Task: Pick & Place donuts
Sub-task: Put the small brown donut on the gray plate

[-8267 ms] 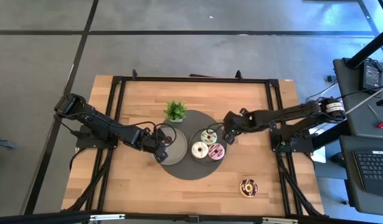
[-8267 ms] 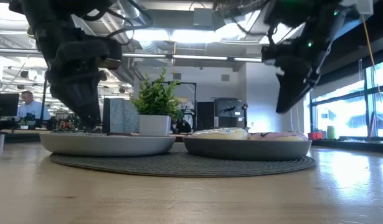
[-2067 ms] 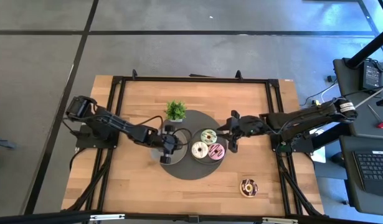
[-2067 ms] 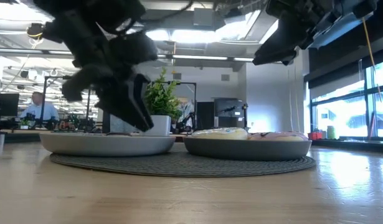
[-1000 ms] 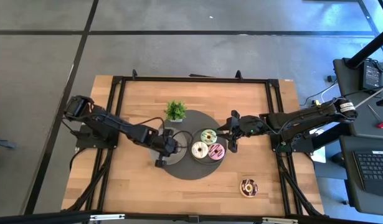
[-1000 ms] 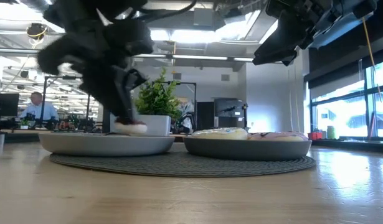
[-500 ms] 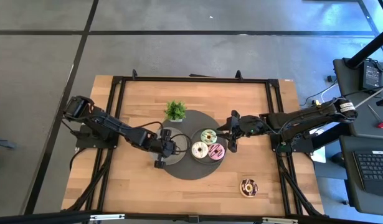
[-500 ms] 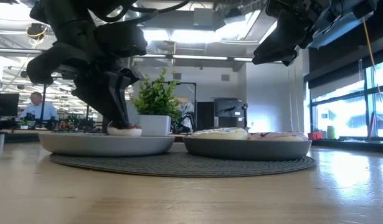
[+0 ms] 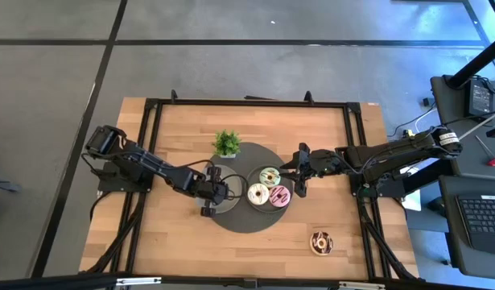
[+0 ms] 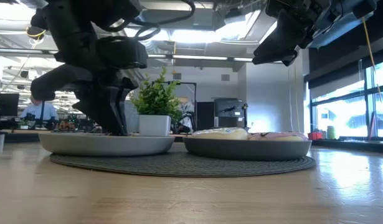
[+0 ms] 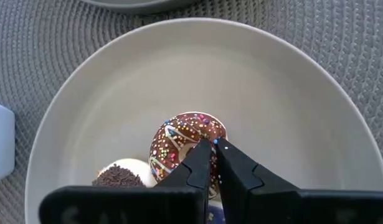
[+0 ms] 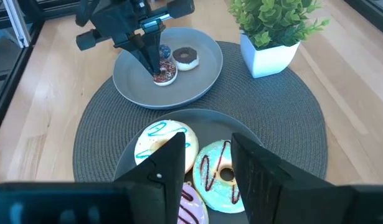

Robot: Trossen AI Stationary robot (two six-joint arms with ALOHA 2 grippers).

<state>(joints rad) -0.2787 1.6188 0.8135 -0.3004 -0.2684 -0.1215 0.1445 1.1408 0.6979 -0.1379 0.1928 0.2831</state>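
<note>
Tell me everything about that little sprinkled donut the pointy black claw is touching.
The small donut is a toy ring with brown icing dotted with colourful sprinkles, lying flat in the grey plate on the woven mat. The left gripper pinches its rim with fingers nearly together. Another small donut, cream with dark topping, sits beside it.

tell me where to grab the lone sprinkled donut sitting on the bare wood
Grip the chocolate sprinkled donut across its ring, coming straight down from above. It lies flat on the table with open wood all around, so fingers can straddle one side of the ring, one in the hole. The right gripper is nearer.
</note>
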